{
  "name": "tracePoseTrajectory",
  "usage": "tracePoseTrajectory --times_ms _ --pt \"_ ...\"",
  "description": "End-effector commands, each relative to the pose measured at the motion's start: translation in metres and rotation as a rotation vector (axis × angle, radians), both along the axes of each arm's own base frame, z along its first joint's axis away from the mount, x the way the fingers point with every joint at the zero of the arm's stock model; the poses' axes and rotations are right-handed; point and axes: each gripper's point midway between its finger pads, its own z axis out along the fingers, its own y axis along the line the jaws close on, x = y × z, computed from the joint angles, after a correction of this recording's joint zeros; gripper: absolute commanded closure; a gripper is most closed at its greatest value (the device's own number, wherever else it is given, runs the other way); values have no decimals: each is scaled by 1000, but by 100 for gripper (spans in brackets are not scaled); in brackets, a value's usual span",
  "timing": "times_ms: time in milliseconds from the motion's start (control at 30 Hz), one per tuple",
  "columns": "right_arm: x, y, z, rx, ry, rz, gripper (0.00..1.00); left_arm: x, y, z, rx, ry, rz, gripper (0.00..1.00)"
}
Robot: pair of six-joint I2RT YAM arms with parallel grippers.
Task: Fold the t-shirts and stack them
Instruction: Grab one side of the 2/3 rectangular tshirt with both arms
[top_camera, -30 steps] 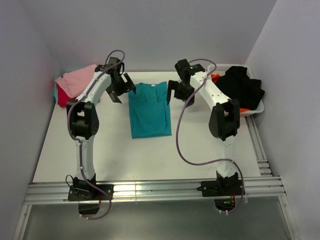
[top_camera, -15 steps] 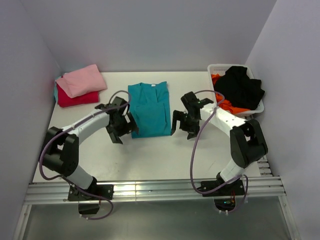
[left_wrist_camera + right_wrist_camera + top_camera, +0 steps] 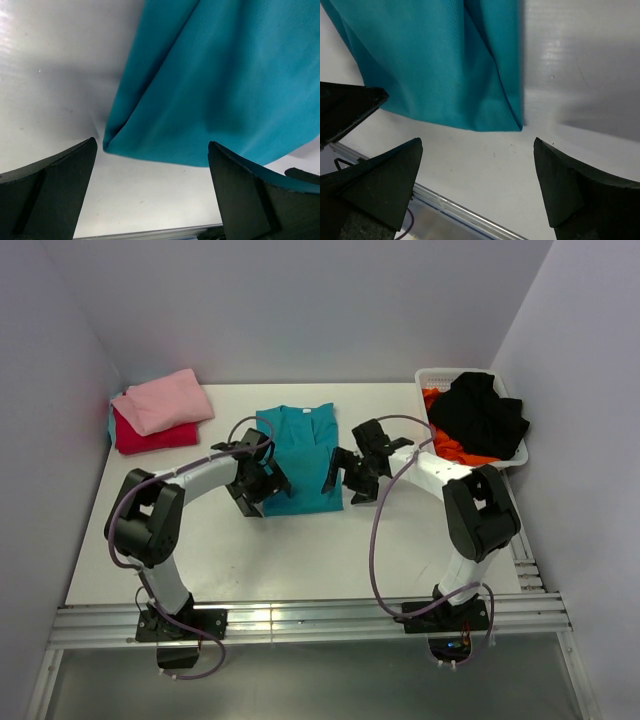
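Note:
A teal t-shirt (image 3: 298, 458) lies flat mid-table, sides folded in to a long strip, neck to the back. My left gripper (image 3: 257, 487) is open above its near left corner (image 3: 112, 142). My right gripper (image 3: 347, 475) is open above its near right corner (image 3: 517, 125). Neither touches the cloth. A pink t-shirt (image 3: 162, 400) lies folded on a red one (image 3: 145, 438) at the back left, with a teal edge beneath. A black t-shirt (image 3: 485, 415) and an orange one (image 3: 455, 448) are heaped in the basket.
The white lattice basket (image 3: 432, 377) stands at the back right against the wall. Walls close in the table on the left, back and right. An aluminium rail (image 3: 300, 620) runs along the near edge.
Both arms swung from the shirt's collar end down to its near end, then crept inward; the grippers now hover open at the two near corners. The shirt has not moved.

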Motion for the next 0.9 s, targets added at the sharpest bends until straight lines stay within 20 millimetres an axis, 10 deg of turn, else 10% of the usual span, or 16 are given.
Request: tracePoseTrajectory --times_ms 0,267,867 --pt "19 14 7 45 -45 -13 2 12 -5 1 5 -26 27 1" --pt "-2 11 -25 12 15 -23 6 -5 2 -13 21 8 32 2" --pt "-21 24 -51 -10 56 1 55 -18 12 -33 75 42 30 21"
